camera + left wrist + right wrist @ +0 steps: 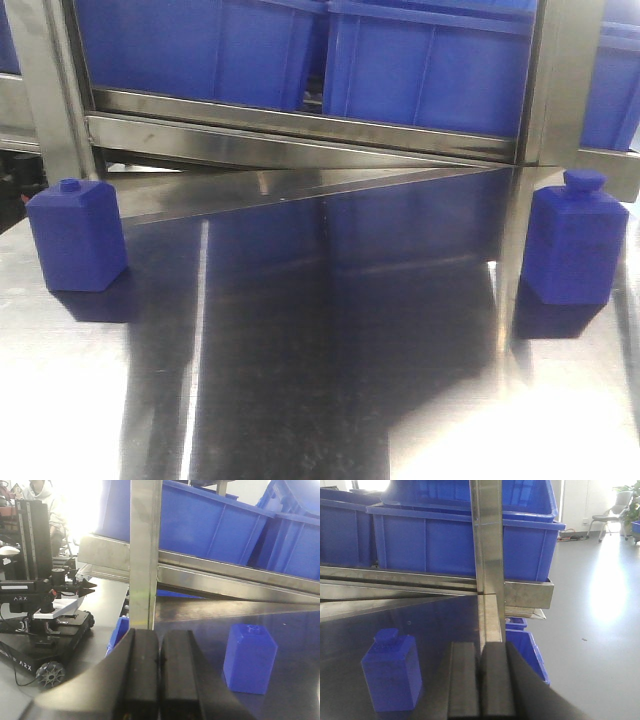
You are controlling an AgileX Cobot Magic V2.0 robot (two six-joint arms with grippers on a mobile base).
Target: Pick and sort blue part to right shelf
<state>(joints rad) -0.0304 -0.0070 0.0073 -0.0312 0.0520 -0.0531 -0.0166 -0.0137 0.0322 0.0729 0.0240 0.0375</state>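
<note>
Blue parts number two, both upright on the steel table (320,400) and well apart: the left blue part (77,235) and the right blue part (575,240), each near a shelf post. Behind them the right shelf (300,125) carries two large blue tubs (200,50) side by side, with slivers of more at either edge; what they contain cannot be seen. The left gripper (159,640) and right gripper (480,650) each have their jaws pressed together, holding nothing.
</note>
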